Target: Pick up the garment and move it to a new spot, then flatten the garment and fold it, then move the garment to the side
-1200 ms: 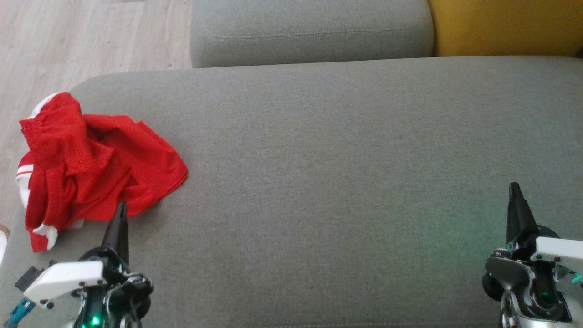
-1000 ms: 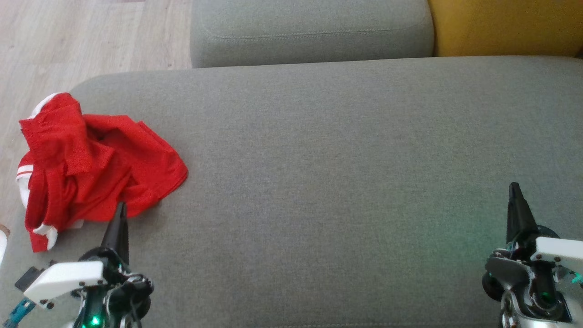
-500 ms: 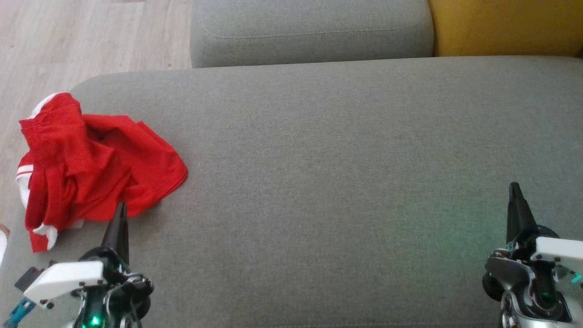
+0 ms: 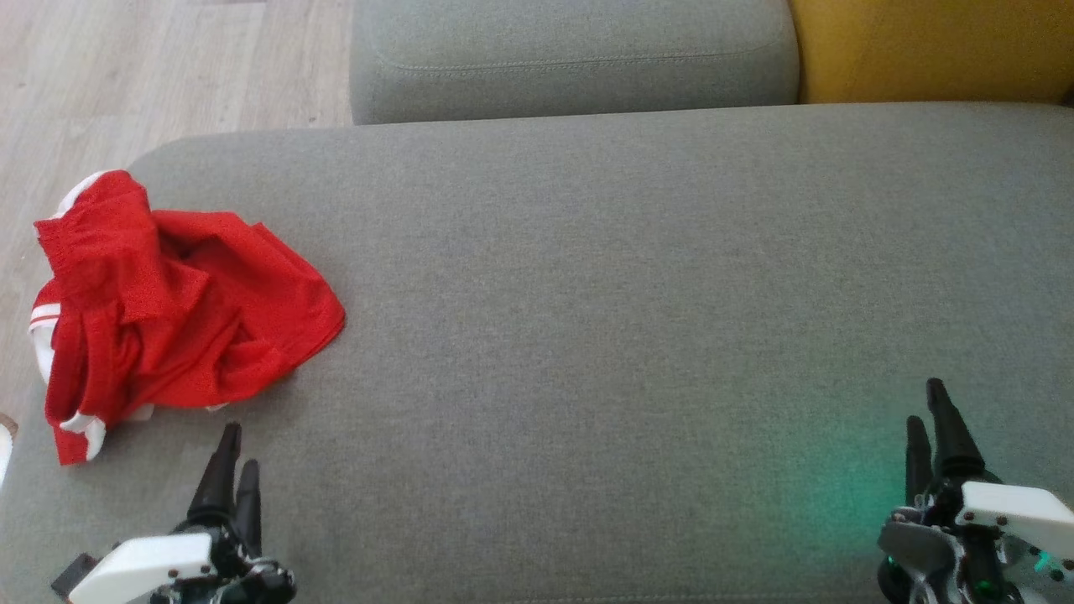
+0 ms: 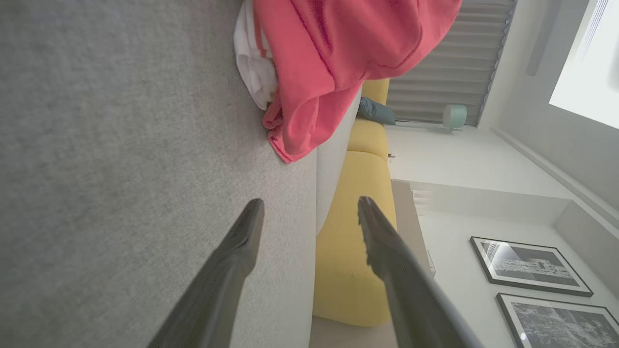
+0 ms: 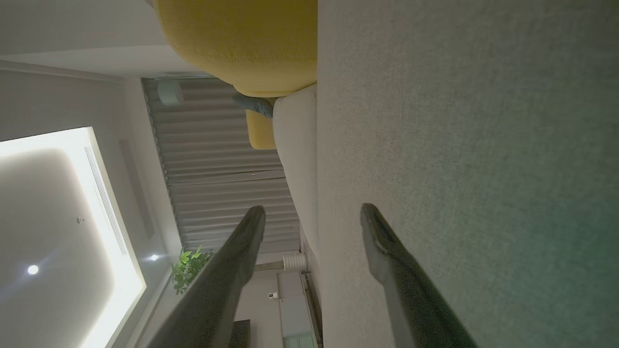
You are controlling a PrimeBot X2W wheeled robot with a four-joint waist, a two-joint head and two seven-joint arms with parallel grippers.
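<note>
The garment (image 4: 172,315) is a crumpled red piece with white trim, lying at the left end of the grey cushion (image 4: 604,302); part of it hangs over the left edge. In the left wrist view the garment (image 5: 333,63) lies ahead of the fingers, apart from them. My left gripper (image 4: 237,446) stands at the lower left, just short of the garment's near hem, open and empty; its fingers (image 5: 242,241) are spread. My right gripper (image 4: 927,403) hovers at the lower right over bare cushion, open with nothing in it, and its fingers (image 6: 382,241) are parted.
A second grey cushion (image 4: 570,59) lies beyond the main one, with a yellow seat (image 4: 931,46) to its right. Wooden floor (image 4: 126,75) runs along the left side. A green glow falls on the cushion near my right gripper.
Both grippers have gone from shut to open and drawn back toward the bottom of the head view. The left fingertips no longer overlap the garment's hem. The garment has not moved.
</note>
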